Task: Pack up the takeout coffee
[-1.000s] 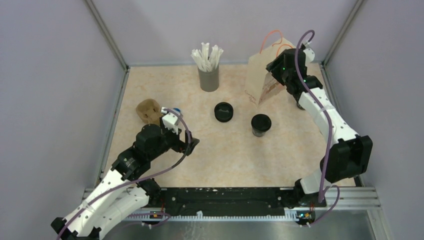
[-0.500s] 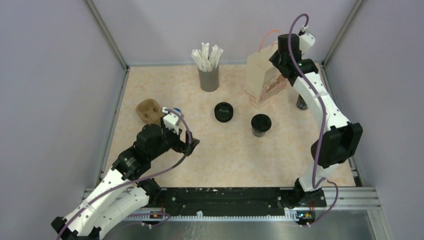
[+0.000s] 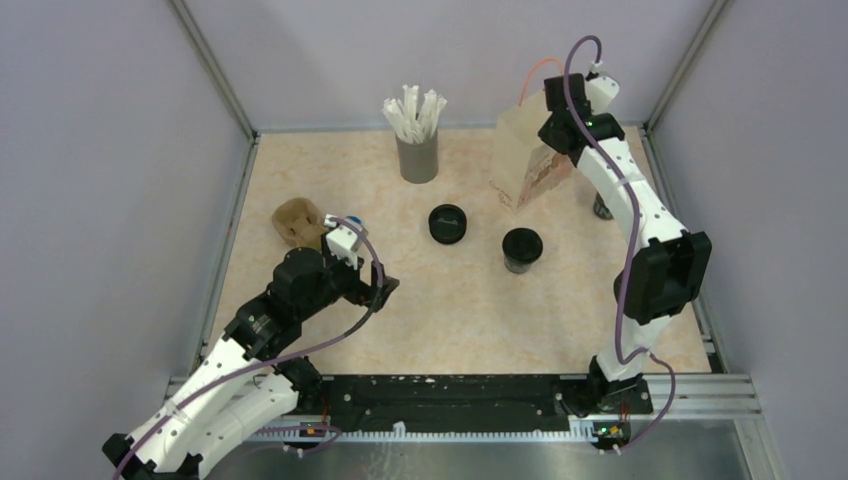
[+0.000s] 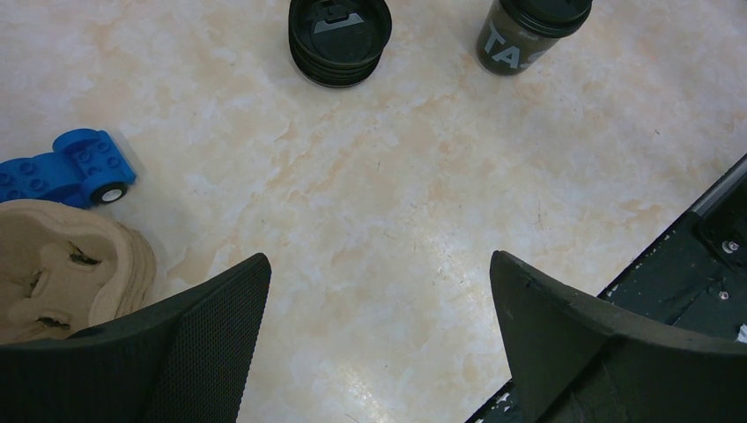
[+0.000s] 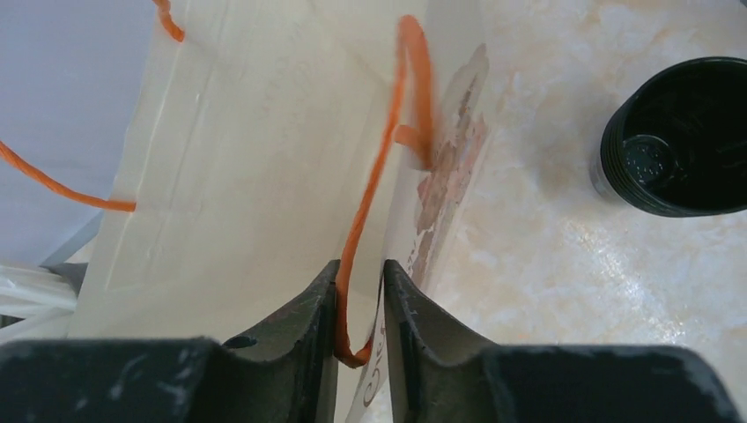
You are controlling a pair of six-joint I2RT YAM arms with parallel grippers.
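Cup [image 3: 521,248] stands upright on worktop [image 3: 450,320], near side of bag [image 3: 520,165], ahead-right of the spread, empty left tool [image 4: 379,295]; right tool [image 5: 359,295] is clenched on bag's handle [image 5: 388,176].

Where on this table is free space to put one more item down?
Widest bare patch: between the coffee cup, the lid stack and the table's near edge. Another: left of the straw holder. Crowded: around the paper bag, and by the cup carrier beside the left end effector.
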